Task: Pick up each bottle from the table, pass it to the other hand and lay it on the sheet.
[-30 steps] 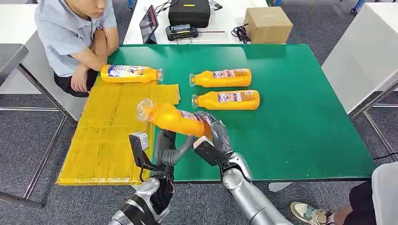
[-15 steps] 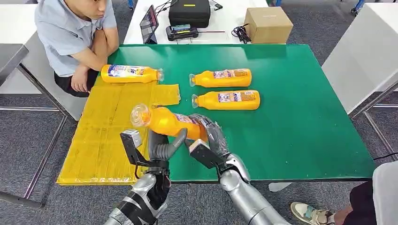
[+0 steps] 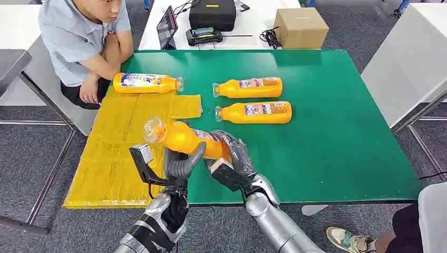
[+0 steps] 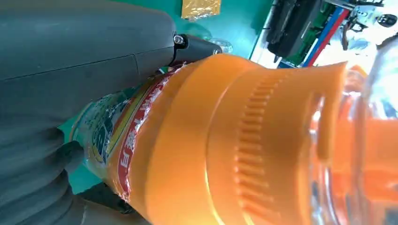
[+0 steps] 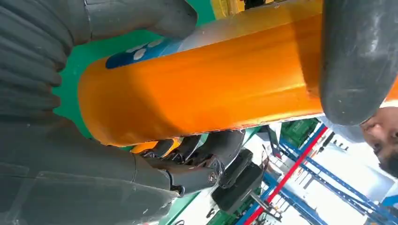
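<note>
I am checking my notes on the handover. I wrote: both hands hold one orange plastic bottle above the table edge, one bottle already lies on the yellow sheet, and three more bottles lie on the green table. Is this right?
Not quite: the head view shows two bottles on the green table, the farther orange plastic bottle and the nearer one, not three. The rest stands: the left hand and right hand hold the lifted orange plastic bottle, and one bottle lies on the yellow sheet.

You have an orange bottle [image 3: 185, 138] with a clear cap and a red, white and blue label between dark grey fingers [image 3: 190, 159]. Beyond the fingers the tabletop [image 3: 337, 132] is plain green and the sheet [image 3: 116, 153] to their left is yellow. Three more orange bottles [image 3: 254, 87] carry multicoloured labels. Your arms [image 3: 279, 226] are silver.
</note>
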Controlling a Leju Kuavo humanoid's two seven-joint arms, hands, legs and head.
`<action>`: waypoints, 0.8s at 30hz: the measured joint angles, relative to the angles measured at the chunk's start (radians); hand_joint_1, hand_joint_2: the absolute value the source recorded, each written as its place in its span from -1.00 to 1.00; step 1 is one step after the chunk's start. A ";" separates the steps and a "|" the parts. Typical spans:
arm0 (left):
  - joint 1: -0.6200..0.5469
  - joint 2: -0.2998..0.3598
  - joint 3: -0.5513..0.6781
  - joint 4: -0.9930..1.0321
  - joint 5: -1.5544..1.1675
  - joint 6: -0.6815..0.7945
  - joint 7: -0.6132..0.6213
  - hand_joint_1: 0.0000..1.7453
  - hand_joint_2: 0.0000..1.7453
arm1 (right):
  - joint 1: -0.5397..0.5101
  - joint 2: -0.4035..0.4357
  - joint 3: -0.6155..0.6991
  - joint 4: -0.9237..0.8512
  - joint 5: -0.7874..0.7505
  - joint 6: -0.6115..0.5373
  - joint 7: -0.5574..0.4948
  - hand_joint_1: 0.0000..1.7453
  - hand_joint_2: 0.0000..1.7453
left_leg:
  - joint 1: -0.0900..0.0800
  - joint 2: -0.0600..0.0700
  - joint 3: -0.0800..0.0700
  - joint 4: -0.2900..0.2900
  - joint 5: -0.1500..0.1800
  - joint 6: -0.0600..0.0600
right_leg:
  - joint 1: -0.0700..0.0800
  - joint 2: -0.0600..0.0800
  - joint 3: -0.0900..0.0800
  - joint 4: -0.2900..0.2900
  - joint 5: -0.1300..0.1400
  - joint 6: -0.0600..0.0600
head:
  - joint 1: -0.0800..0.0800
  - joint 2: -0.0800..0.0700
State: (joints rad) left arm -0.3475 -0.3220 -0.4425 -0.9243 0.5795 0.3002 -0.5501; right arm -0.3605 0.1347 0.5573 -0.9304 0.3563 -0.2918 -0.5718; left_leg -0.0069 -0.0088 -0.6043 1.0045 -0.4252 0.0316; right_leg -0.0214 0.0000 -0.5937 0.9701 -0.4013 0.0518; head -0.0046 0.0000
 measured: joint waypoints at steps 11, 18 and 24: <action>0.000 0.000 0.008 0.000 -0.038 0.028 0.008 1.00 1.00 | 0.001 0.000 -0.001 0.000 -0.039 0.011 0.002 -0.74 1.00 | 0.000 0.000 0.000 0.000 0.000 0.000 | 0.000 0.000 0.000 0.000 0.000 0.000 | 0.000 0.000; 0.001 0.001 -0.018 -0.010 -0.091 0.058 0.016 1.00 1.00 | 0.005 0.002 -0.009 -0.008 -0.043 -0.005 0.007 -1.00 -1.00 | 0.000 0.000 0.000 0.000 0.000 0.000 | 0.000 0.000 0.000 0.000 0.000 0.000 | 0.000 0.000; 0.009 0.009 -0.042 -0.035 -0.157 0.098 0.025 1.00 1.00 | 0.018 0.008 -0.021 -0.012 -0.050 -0.032 0.010 -1.00 -1.00 | 0.000 0.000 0.000 0.000 0.000 0.000 | 0.000 0.000 0.000 0.000 0.000 0.000 | 0.000 0.000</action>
State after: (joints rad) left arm -0.3387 -0.3128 -0.4845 -0.9590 0.4226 0.3987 -0.5249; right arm -0.3426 0.1427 0.5363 -0.9422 0.3059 -0.3235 -0.5623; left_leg -0.0069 -0.0087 -0.6044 1.0045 -0.4252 0.0316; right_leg -0.0213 0.0000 -0.5938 0.9701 -0.4013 0.0517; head -0.0050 0.0000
